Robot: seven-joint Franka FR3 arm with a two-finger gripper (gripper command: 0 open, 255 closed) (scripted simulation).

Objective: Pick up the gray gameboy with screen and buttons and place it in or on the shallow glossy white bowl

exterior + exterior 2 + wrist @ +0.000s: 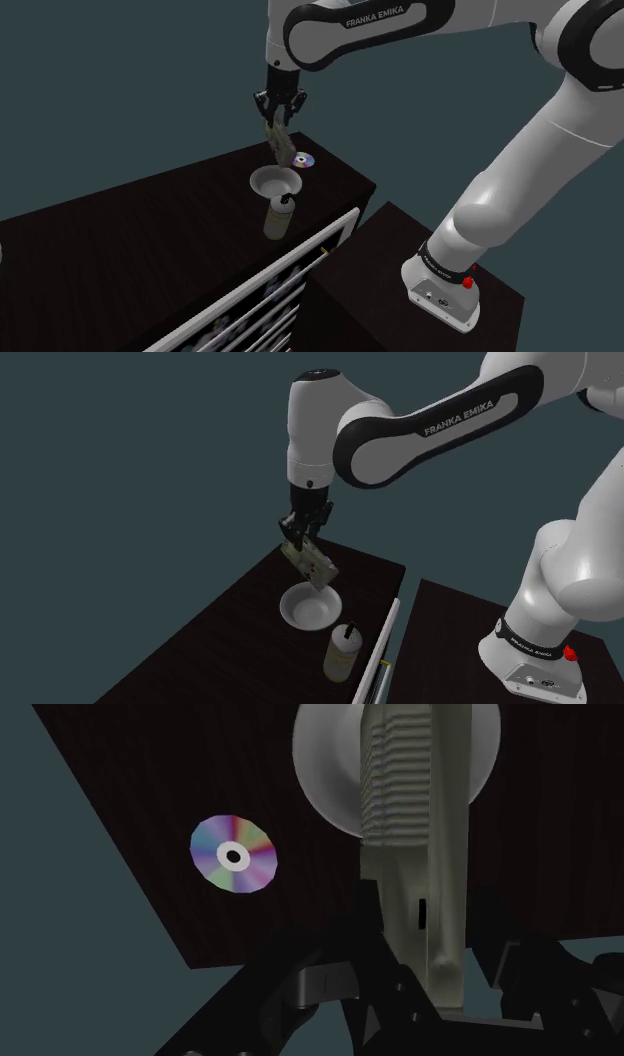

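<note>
My black gripper (277, 122) hangs above the dark tabletop, shut on the grey gameboy (279, 145), which dangles tilted from the fingers. The same gripper (302, 542) holds the gameboy (314, 565) just over the shallow white bowl (311, 607). The bowl (275, 183) sits on the table below, a little toward the stand side. Along the hand, the gameboy (415, 834) runs out from between the fingers and covers the middle of the bowl (325, 764).
A shiny disc (303, 160) lies on the dark table (120, 220) near its far corner, also beside the gripper (233, 855). A tan bottle (279, 216) stands next to the bowl toward the table's front edge (342, 652). Shelves with items sit below the edge.
</note>
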